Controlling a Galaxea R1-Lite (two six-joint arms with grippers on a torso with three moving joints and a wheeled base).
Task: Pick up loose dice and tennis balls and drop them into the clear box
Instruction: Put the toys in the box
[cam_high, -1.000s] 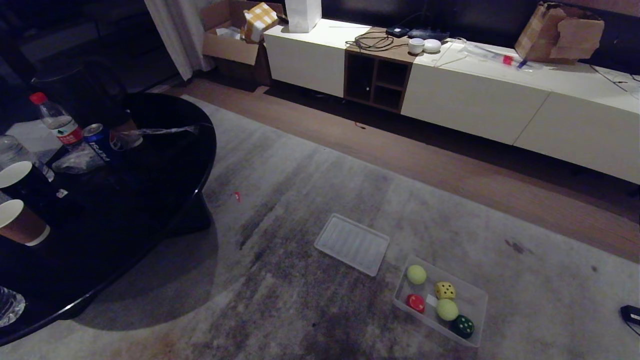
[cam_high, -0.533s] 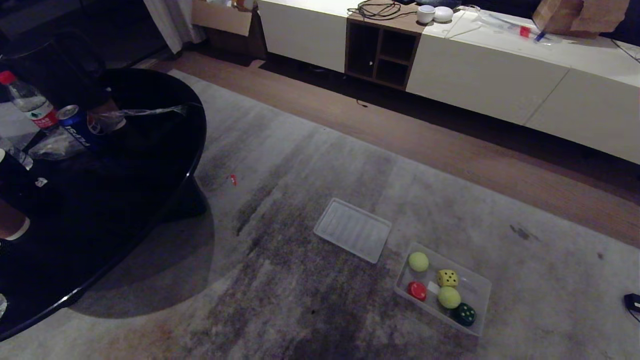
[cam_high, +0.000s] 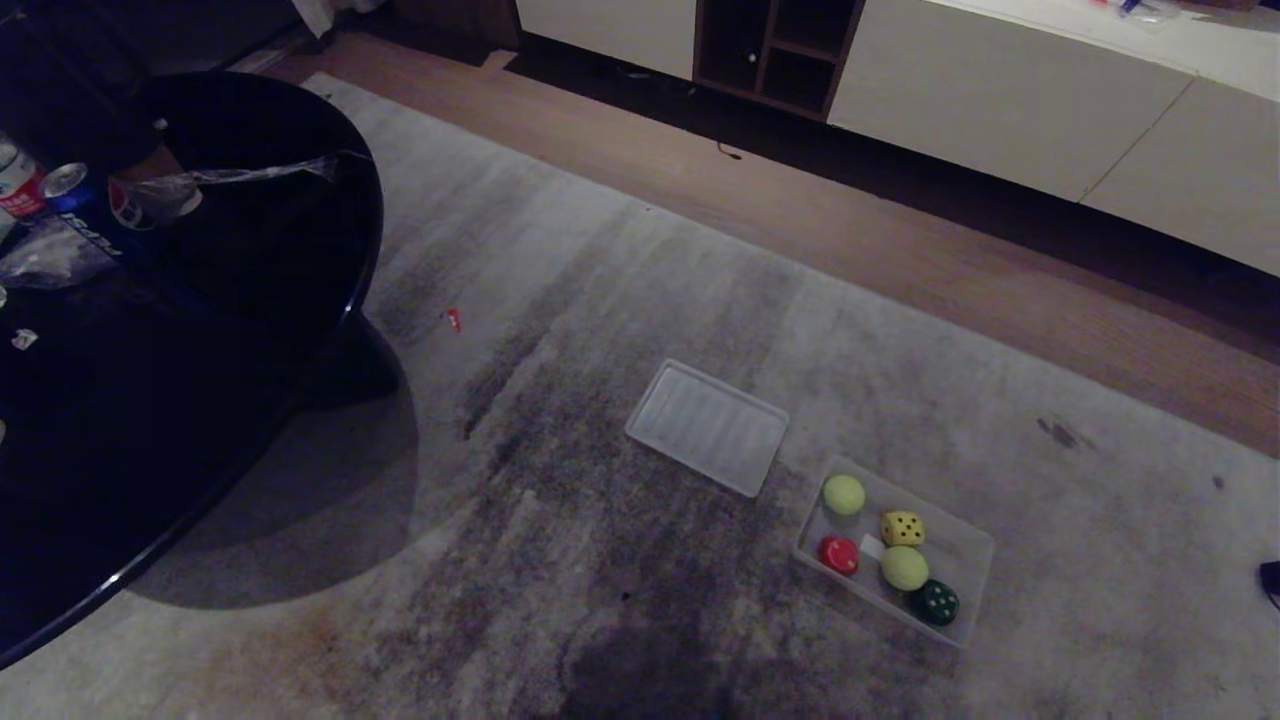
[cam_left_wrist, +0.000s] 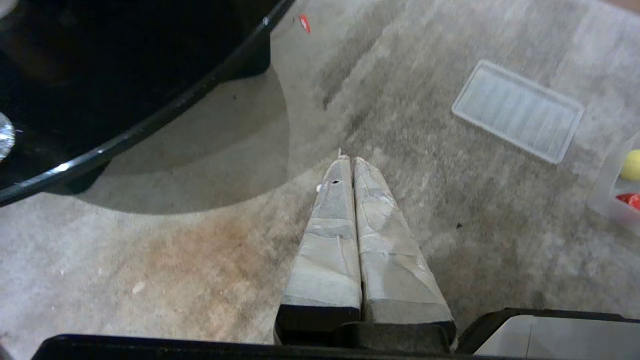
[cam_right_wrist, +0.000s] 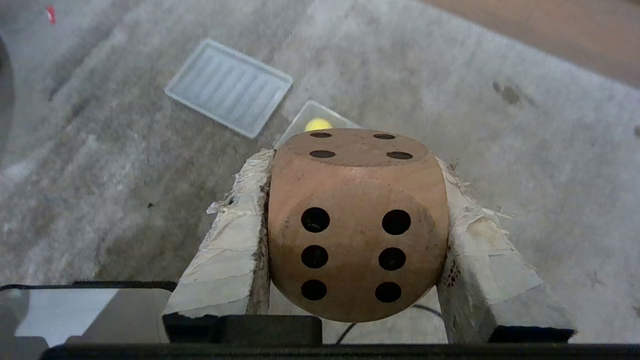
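Translucent clear plastic box (cam_high: 968, 560) on rug, right-near: holds two yellow-green tennis balls (cam_high: 844, 494), yellow, red, dark green dice. Right hand (cam_right_wrist: 357, 240) clamps beige wooden die (cam_right_wrist: 356, 225), undelivered. Left hand (cam_left_wrist: 350, 165) closed, empty.

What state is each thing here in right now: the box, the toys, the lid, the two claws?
Clear plastic box: open, on the rug.
Flat ribbed clear lid: off, beside the box.
Beige wooden die: clamped in the right gripper.
Left gripper: shut, empty.
Two tennis balls, three dice: inside the box.
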